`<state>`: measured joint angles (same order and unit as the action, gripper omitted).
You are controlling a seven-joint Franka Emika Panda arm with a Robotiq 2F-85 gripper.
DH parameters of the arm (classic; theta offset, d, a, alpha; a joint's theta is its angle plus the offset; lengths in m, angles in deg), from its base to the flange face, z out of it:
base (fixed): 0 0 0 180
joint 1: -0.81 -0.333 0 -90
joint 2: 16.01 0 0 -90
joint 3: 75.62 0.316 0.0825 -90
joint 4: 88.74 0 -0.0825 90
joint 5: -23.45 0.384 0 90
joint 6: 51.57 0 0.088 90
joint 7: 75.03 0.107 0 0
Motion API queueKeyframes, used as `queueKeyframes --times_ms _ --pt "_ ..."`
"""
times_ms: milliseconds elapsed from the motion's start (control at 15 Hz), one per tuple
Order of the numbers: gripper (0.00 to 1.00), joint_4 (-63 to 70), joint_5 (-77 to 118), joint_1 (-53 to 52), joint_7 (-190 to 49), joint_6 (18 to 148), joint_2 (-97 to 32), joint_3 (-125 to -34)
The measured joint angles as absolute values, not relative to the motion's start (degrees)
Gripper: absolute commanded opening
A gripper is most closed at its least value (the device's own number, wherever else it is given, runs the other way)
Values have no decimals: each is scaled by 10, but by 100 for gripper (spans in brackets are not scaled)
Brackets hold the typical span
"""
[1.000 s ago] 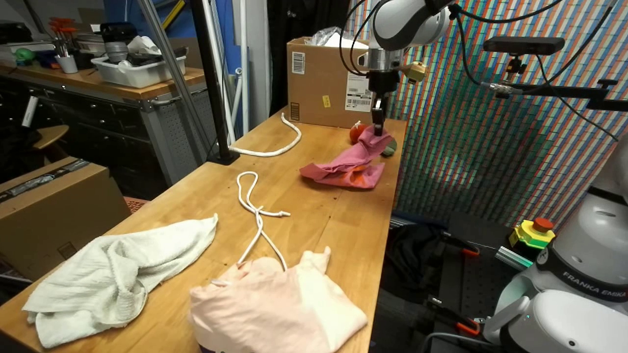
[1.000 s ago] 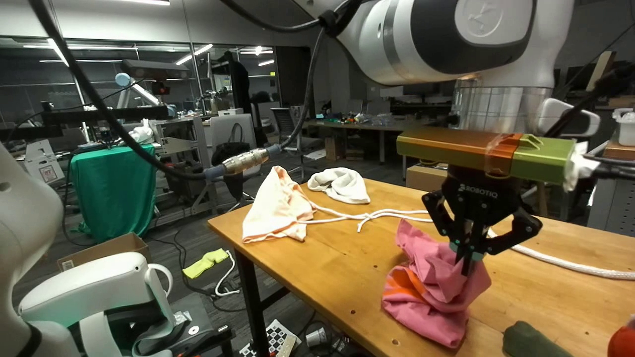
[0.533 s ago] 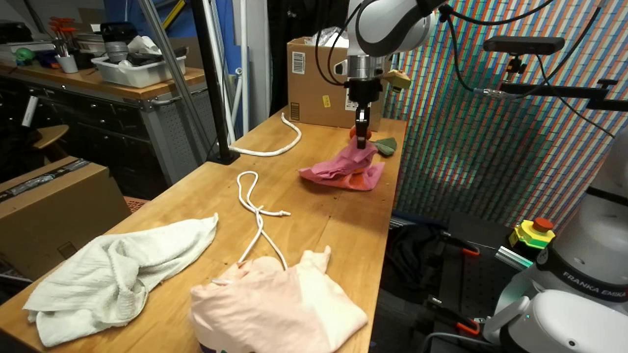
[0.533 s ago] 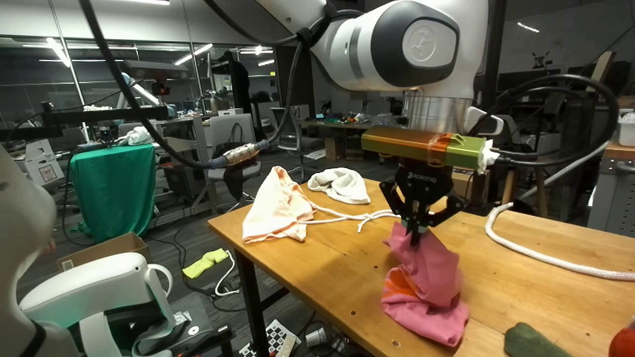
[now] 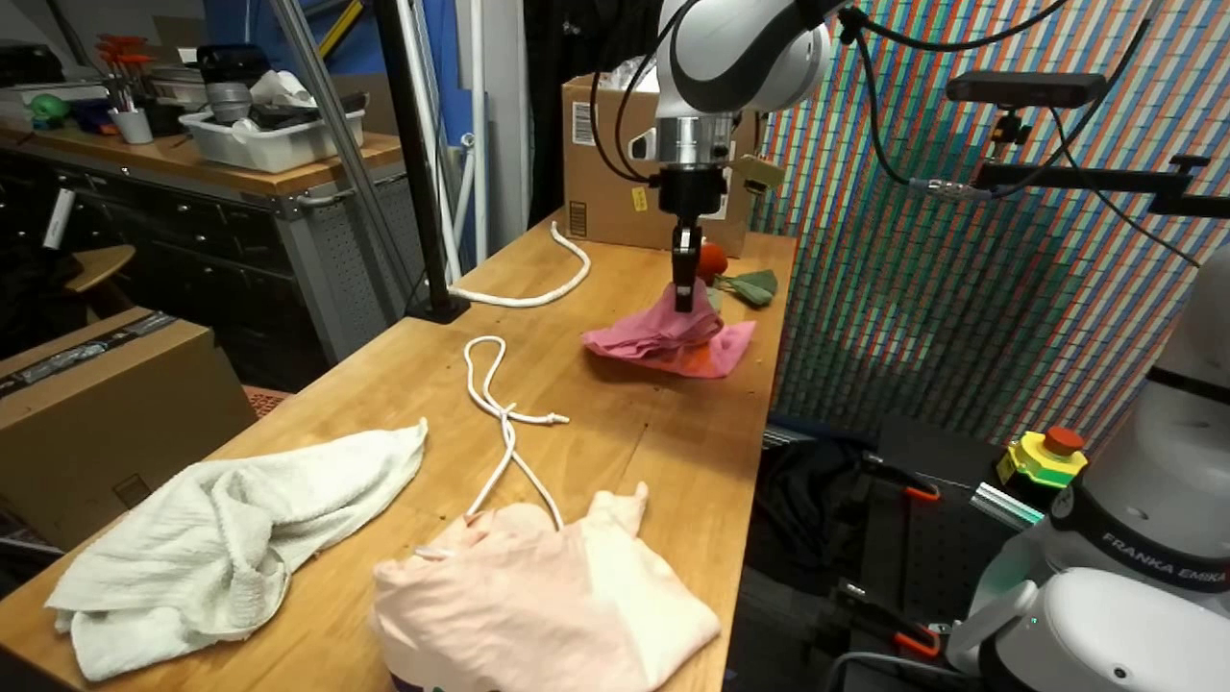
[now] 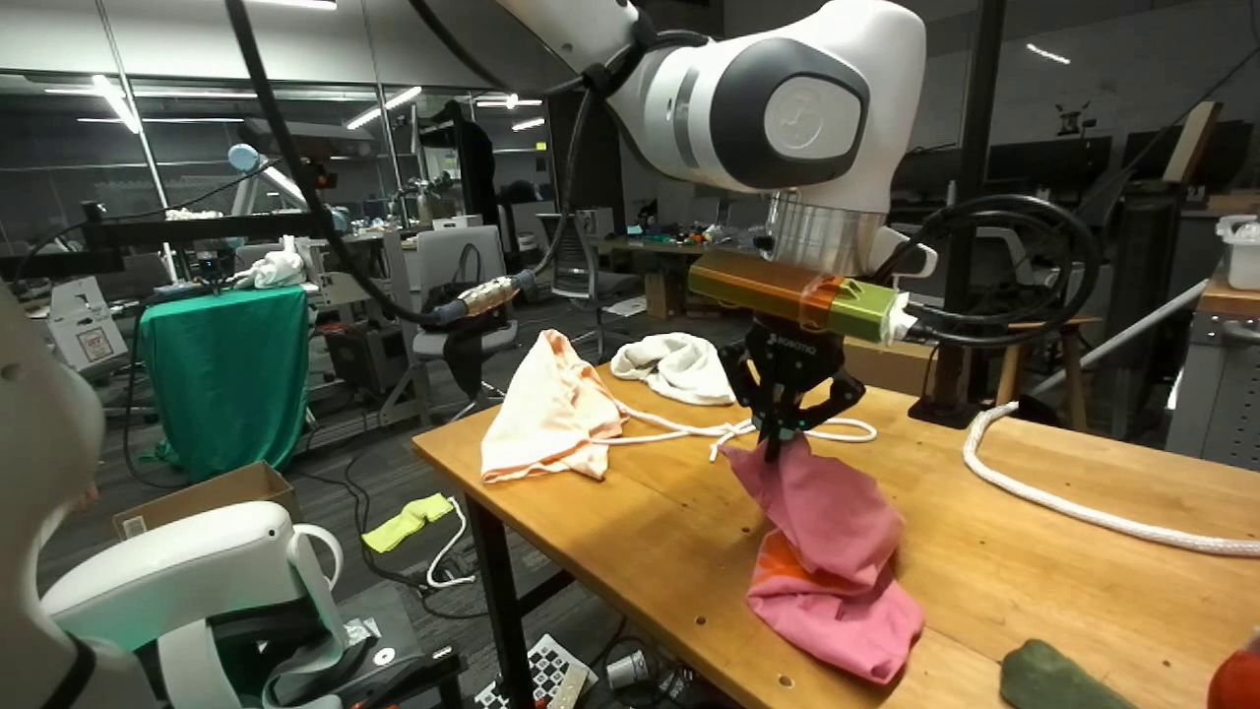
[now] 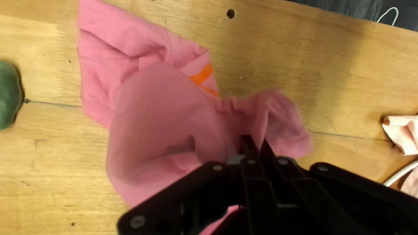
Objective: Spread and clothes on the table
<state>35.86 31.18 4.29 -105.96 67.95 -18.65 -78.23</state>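
The jaws are pressed together on a pinch of the pink cloth (image 7: pixel 156 114), which rises in a peak to their tips. In the wrist view most of it spreads to the left of the jaws and a short flap (image 7: pixel 289 127) sticks out past them on the right. In an exterior view the cloth (image 6: pixel 837 532) slopes down from the jaws to a crumpled heap resting on the wooden surface (image 6: pixel 640 551). An orange patch (image 6: pixel 785 559) shows on the lower part, its design partly covered by folds. I cannot tell how many layers are caught, since the cloth bunches around the tips and that spot is dark and blurred in the wrist view. The peach cloth (image 5: pixel 538 605) and the white cloth (image 5: pixel 231 538) lie on the surface, well apart from the jaws. The peach one is cut off by the bottom edge there, and it hides the near end of a thin white cord (image 5: pixel 506 423). Behind the pink cloth in that view, a red thing (image 5: pixel 713 259) is partly covered by the jaws, next to a green thing (image 5: pixel 754 286); what either is, I cannot make out. A cardboard box (image 5: pixel 615 173) stands farther back, partly hidden by the arm (image 5: pixel 716 58).
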Motion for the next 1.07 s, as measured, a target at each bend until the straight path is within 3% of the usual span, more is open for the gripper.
queueKeyframes --times_ms 400,467,667,1067 --pt "11 322 312 54 -1059 680 -247 -787" --pt "32 313 312 58 -1059 680 -259 -787" --pt "41 287 308 63 -1059 680 -287 -787" --pt "85 236 275 75 -1059 667 -311 -787"
